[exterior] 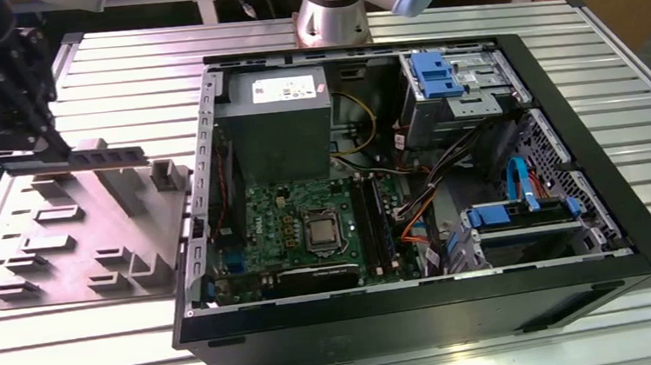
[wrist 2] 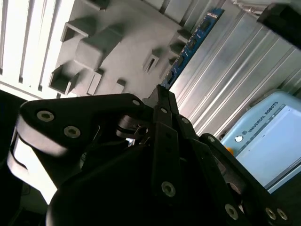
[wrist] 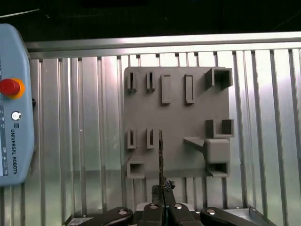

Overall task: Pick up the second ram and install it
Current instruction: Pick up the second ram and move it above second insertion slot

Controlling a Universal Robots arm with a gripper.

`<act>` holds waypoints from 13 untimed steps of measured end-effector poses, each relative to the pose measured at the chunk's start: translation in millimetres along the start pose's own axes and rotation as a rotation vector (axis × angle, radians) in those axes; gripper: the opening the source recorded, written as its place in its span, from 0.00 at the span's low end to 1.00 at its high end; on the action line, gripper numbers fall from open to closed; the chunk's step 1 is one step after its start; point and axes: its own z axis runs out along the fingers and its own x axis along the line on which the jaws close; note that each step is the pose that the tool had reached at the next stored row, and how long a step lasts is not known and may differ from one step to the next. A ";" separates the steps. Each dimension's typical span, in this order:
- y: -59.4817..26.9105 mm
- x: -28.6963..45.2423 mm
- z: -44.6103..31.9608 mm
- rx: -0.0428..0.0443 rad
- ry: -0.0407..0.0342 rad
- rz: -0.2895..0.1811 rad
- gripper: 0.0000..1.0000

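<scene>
My gripper (exterior: 53, 147) hangs over the grey fixture plate (exterior: 85, 227) at the exterior view's left, outside the computer case. It is shut on the second ram (exterior: 3, 156), a thin dark blue stick held level above the plate. In the second wrist view the ram (wrist 2: 190, 44) reaches out past the closed fingertips of the gripper (wrist 2: 162, 92) across the plate (wrist 2: 122, 42). The first wrist view has the ram (wrist: 161, 150) edge-on, a thin dark line running from the gripper (wrist: 163, 186) over the plate (wrist: 176, 122).
The open computer case (exterior: 429, 314) lies at the exterior view's right, with the green board (exterior: 294, 228), its long black slots (exterior: 373, 222) and the power supply (exterior: 279, 108) inside. A pale blue teach pendant (wrist: 14, 117) rests on the ribbed metal table (wrist: 268, 141) beside the plate.
</scene>
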 end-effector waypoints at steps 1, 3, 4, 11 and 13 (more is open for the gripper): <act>-4.1 -0.2 -0.2 0.0000 0.0000 0.000 0.11; -12.4 -0.7 -0.5 -0.0001 0.0000 0.000 0.11; -16.5 -1.0 -0.7 -0.0001 0.0000 0.000 0.11; -45.8 -2.8 -1.9 -0.0002 -0.0001 0.000 0.11; -54.8 -3.3 -2.3 -0.0003 0.0000 0.000 0.11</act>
